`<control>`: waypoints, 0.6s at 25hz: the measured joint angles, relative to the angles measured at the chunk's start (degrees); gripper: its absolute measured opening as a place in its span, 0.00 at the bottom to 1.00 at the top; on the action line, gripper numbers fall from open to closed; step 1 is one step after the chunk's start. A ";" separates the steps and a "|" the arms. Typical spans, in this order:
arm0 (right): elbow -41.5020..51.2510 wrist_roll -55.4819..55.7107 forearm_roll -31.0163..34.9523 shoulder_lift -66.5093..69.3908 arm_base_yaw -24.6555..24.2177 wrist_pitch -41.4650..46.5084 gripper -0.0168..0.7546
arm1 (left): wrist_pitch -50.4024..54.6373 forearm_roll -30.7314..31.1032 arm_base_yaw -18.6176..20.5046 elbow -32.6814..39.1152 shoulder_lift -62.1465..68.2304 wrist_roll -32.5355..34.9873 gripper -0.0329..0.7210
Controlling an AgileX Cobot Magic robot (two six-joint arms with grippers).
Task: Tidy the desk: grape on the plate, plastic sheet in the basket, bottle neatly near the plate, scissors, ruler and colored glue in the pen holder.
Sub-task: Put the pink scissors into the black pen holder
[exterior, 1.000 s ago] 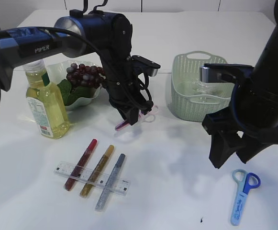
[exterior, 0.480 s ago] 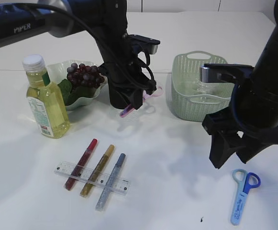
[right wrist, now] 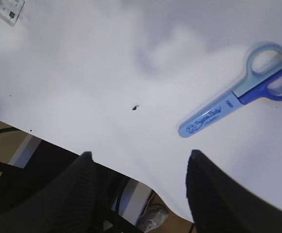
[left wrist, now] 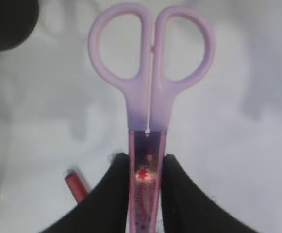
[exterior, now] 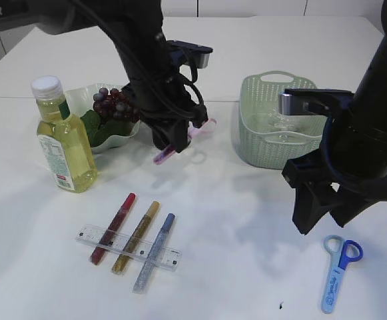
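White table (exterior: 246, 220); pink scissors (left wrist: 149, 111) handles-up, tilted

A lab-style test bench — a plain white table (exterior: 246, 200) fills the frame, white panels run along the top edge, and two black robot arms stand over staged desk items.

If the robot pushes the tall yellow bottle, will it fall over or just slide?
The bottle stands upright, tall on a narrow base, so a push near its white cap would probably tip it. It looks nearly full of yellow liquid, so it is likely heavy for its size, and a low push might slide it. Its smooth plastic sides may be slippery to grip.
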 joint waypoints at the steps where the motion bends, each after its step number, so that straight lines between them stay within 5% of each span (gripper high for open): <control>1: 0.00 0.00 0.00 0.00 0.00 0.00 0.63 | 0.11 0.00 0.00 1.18 -0.71 0.00 0.21; 15: 0.00 0.00 -0.10 0.00 0.00 0.00 0.63 | -0.89 -1.27 0.00 5.20 -6.51 -0.58 0.21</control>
